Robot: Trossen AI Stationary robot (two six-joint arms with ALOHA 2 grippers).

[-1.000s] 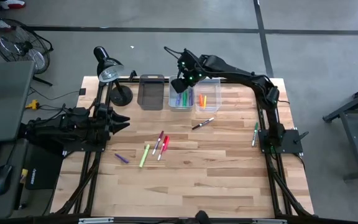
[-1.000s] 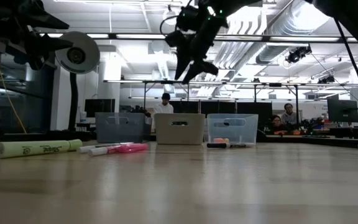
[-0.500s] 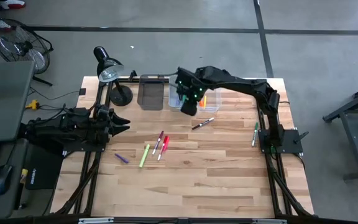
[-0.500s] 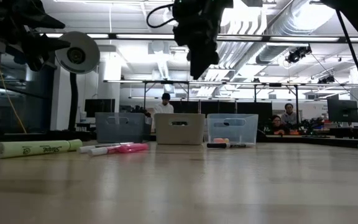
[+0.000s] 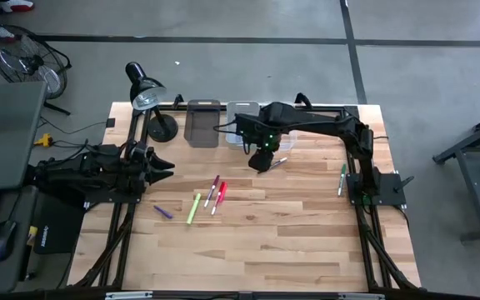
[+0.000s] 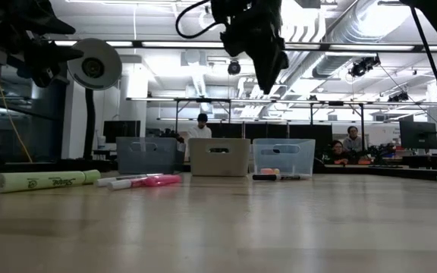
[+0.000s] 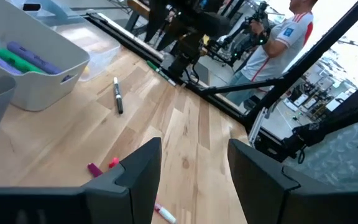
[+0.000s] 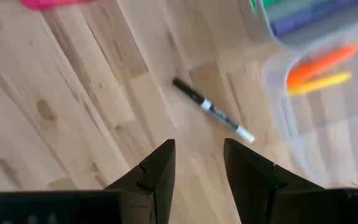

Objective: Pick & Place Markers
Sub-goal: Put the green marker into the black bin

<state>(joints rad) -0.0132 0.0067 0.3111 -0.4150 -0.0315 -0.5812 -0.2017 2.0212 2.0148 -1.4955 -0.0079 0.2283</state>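
Right gripper (image 5: 261, 158), fingers spread and empty, hangs above the black-and-white marker (image 5: 272, 164), which lies on the table (image 5: 290, 242) at six o'clock of the clear bin (image 6: 283, 158), likely lining up a pick. Left gripper (image 5: 161, 164), spread, waits at the table's nine o'clock edge.

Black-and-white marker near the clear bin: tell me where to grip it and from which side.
Grip the black-and-white marker at mid-barrel, coming straight down, fingers across its thin width. It lies flat and alone on the table, with bare wood on both sides. The open right gripper hangs nearly above it already.
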